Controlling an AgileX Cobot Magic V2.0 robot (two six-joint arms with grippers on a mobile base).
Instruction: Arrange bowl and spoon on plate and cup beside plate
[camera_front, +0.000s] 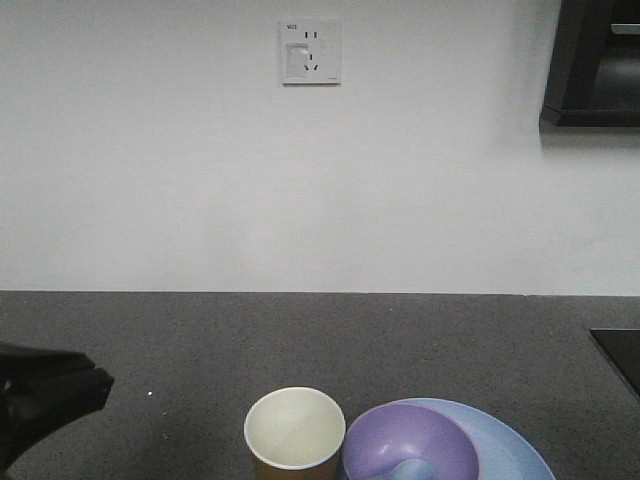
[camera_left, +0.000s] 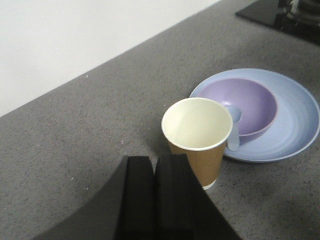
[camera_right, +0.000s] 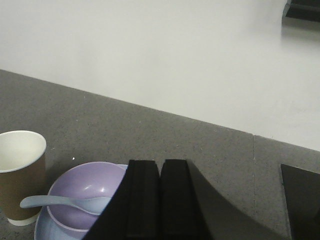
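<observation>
The purple bowl (camera_left: 250, 100) sits on the light blue plate (camera_left: 300, 125). The pale blue spoon (camera_left: 234, 131) lies in the bowl, its handle over the rim towards the cup. The brown paper cup (camera_left: 197, 165) stands upright on the counter, just left of the plate and close to its rim. My left gripper (camera_left: 154, 159) hangs shut and empty high over the counter, well to the left of the cup. My right gripper (camera_right: 161, 162) is shut and empty high up, short of the plate, hiding the plate's right part from its wrist camera; the bowl (camera_right: 82, 187), spoon (camera_right: 50, 201) and cup (camera_right: 20, 175) show to its left.
The dark grey counter (camera_front: 320, 340) ends at a white wall with a socket (camera_front: 311, 52). A black cooktop (camera_front: 620, 355) is set in the counter at the right. A dark cabinet (camera_front: 595, 60) hangs at the upper right. A black part of my left arm (camera_front: 50, 395) shows at the lower left.
</observation>
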